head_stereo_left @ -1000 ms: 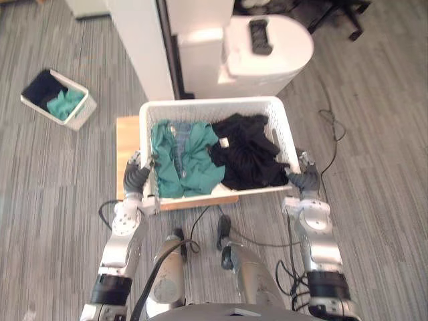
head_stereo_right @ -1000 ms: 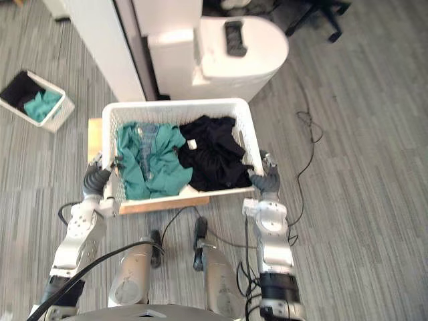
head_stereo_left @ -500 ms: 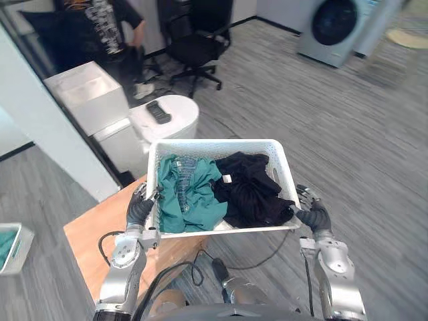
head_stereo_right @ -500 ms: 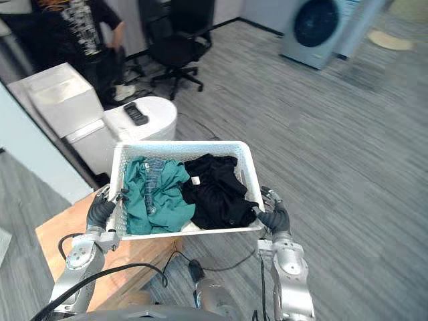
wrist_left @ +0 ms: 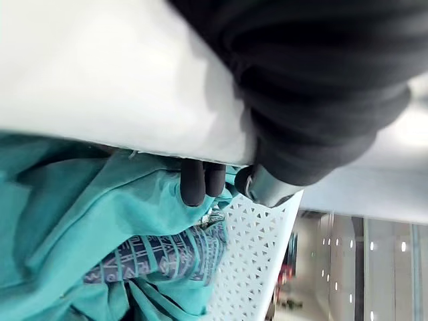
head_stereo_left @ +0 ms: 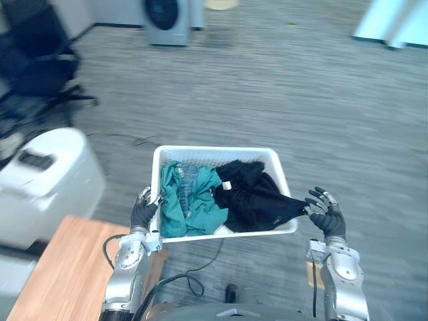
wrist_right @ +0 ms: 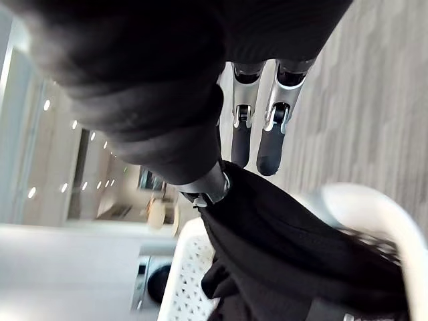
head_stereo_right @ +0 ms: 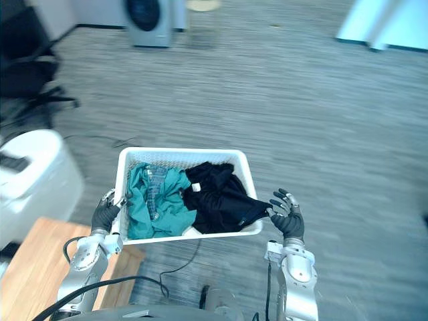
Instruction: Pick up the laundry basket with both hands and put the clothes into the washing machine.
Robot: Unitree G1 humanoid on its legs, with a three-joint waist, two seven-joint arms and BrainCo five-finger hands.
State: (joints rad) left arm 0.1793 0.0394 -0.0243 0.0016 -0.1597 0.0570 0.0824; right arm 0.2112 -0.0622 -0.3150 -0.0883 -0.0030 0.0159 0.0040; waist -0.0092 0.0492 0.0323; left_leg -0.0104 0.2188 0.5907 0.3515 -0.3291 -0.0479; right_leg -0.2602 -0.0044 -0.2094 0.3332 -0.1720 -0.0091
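While it hangs over grey carpet [head_stereo_left: 301,87], the white perforated plastic laundry basket [head_stereo_left: 221,155] carries teal clothes [head_stereo_left: 180,200] and black clothes [head_stereo_left: 257,197]. The left hand [head_stereo_left: 142,212] curls over its left rim. The right hand [head_stereo_left: 326,215], fingers spread straight, touches a trailing end of the black clothes at the right corner.

Holding both arms forward; hooking left hand [head_stereo_left: 142,214] with curled fingers (over the laundry basket [head_stereo_left: 215,150] rim); splaying right hand [head_stereo_left: 327,218] fingers straight.

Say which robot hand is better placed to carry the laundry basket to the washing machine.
Left: the left robot hand curls over the laundry basket rim; the right robot hand has straight fingers beside the draped black garment.
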